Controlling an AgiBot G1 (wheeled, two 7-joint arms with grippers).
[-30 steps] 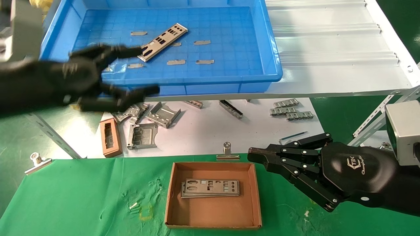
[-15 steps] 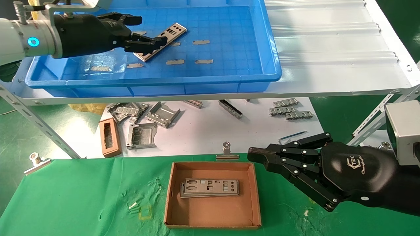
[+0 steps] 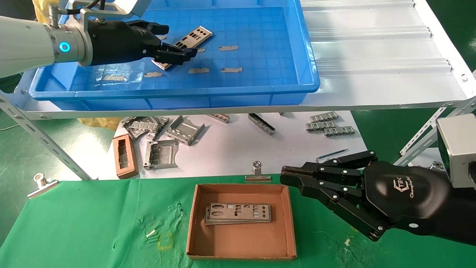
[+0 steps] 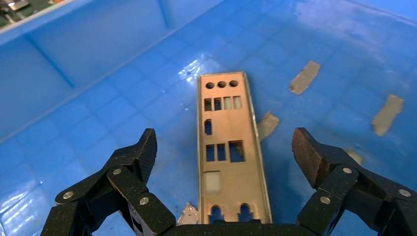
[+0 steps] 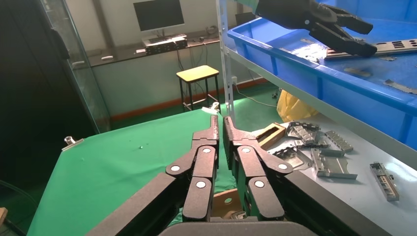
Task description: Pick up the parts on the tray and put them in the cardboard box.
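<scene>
Head view: your left hand (image 3: 174,42) is inside the tray (image 3: 305,70), up at 11 o'clock, fingers spread wide over the near end of the one plate (image 3: 191,39) left in there. Nothing gripped; can't tell if a fingertip touches it. Plate lies flat on the grid floor, on a diagonal, w/ tape scraps (image 3: 228,48) around it. The cardboard box (image 3: 290,223) sits at 6 o'clock on the green cloth (image 3: 85,223), w/ a stack of plates (image 3: 238,213) flat inside, toward its far half. Your right hand (image 3: 288,178) is parked just beside the box's far right corner, at 4 o'clock, fingers pressed together, holding nothing. Grey brackets (image 3: 160,154) and a brown block (image 3: 124,155) lie on the white surface (image 3: 230,156) between tray shelf and cloth.

Left wrist view: plate (image 4: 228,157) runs straight out between the two fingers (image 4: 140,152), a clear gap on each side, no contact visible.

Right wrist view: fingers (image 5: 206,147) closed tip to tip over the green cloth (image 5: 123,157); left hand (image 5: 344,32) shows farther off, over the tray (image 5: 354,81).
</scene>
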